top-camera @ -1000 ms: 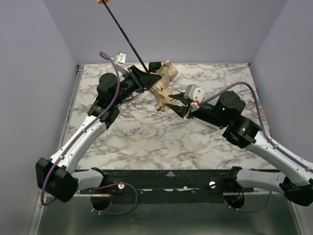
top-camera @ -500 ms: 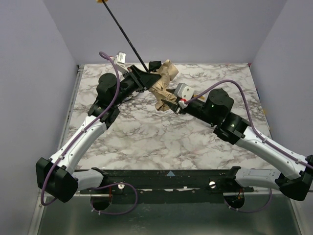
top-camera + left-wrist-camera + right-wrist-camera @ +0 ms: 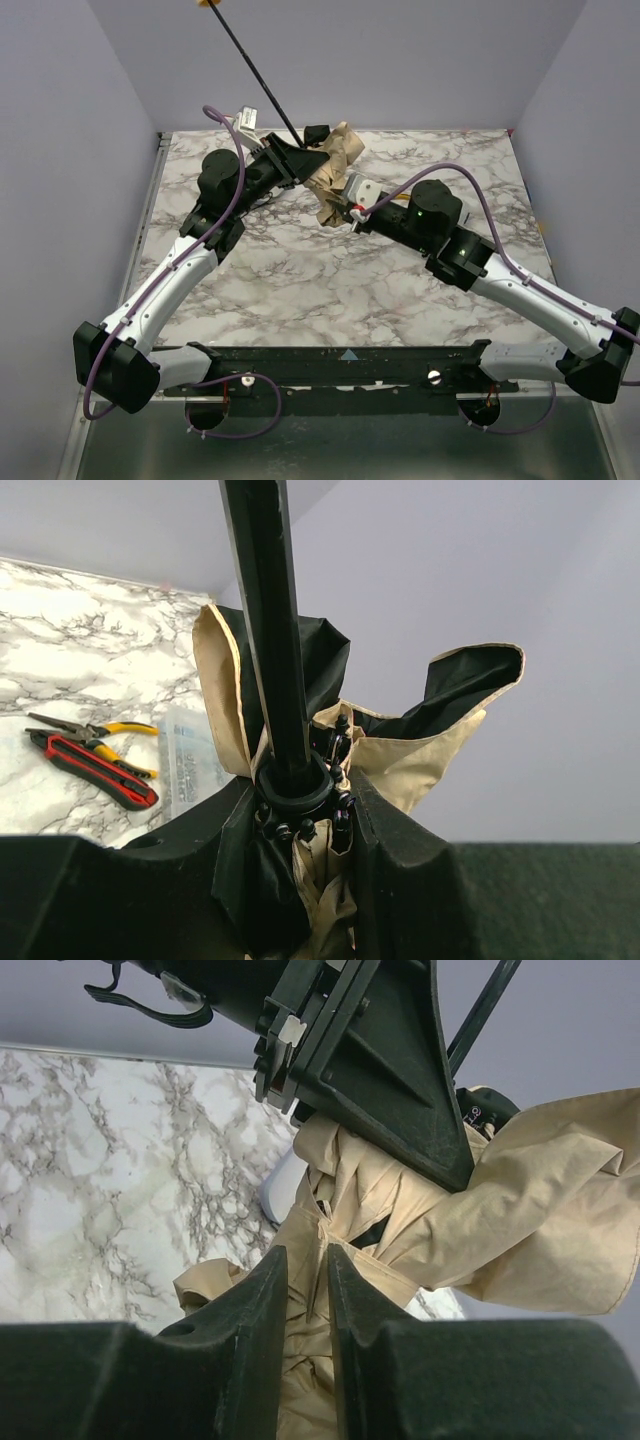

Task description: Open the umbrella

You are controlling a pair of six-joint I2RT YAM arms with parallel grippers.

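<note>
Clamping the umbrella [image 3: 300, 780], seemingly, left hand [image 3: 305, 855] hides much of its canopy

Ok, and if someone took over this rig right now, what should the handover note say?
Left gripper: shut on the umbrella around its runner, with the shaft extended up and back.
Right gripper: shut on a fold of the canopy.
Done: both arms have hold of the umbrella.
Left: the canopy is bunched, not spread, so it has yet to be opened.
</note>
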